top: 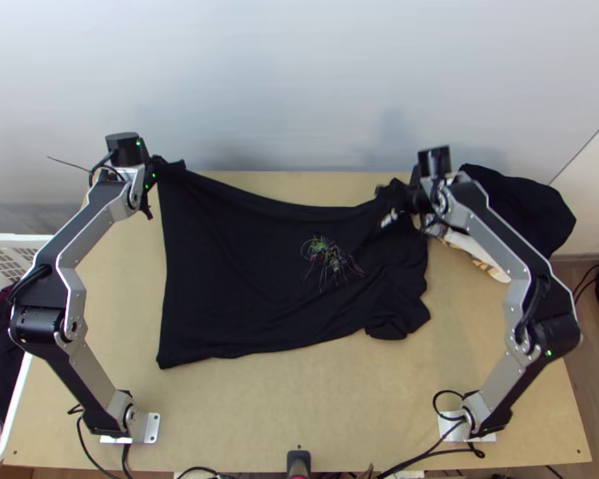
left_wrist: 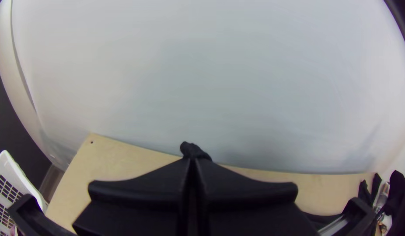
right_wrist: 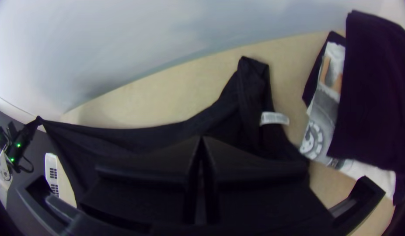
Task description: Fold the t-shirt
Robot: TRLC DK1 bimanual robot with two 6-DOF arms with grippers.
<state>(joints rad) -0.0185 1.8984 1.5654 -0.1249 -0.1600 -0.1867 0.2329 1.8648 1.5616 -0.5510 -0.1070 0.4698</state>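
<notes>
1. Top view: we see the black fabric t-shirt (top: 243, 271) spread unevenly over the light wooden table (top: 236, 431), with a sketchy pattern of green and pale lines (top: 327, 255) on it.
2. At the far left, we have one corner of the t-shirt drawn up to the left end effector (top: 154, 169).
3. In the left wrist view, the wide flat black fingers of our left end effector (left_wrist: 193, 161) are pressed together, pinching a small tuft of black cloth that pokes out past the tips.
4. Our right end effector (top: 389, 195) is over the t-shirt's far right part, where the fabric lies rumpled, a small bunched lobe towards the near edge.
5. In the right wrist view, the tips of our right end effector (right_wrist: 201, 139) meet in front of the black fabric; we cannot tell whether any is caught between them. Near them is a small white label (right_wrist: 274, 118) on the t-shirt.
6. Beside the t-shirt, on the right, we find a dark cloth heap (top: 523, 207) over a white printed cloth (top: 474, 249).
7. Left of the table, we see a white plastic basket (top: 19, 391) holding dark cloth.
</notes>
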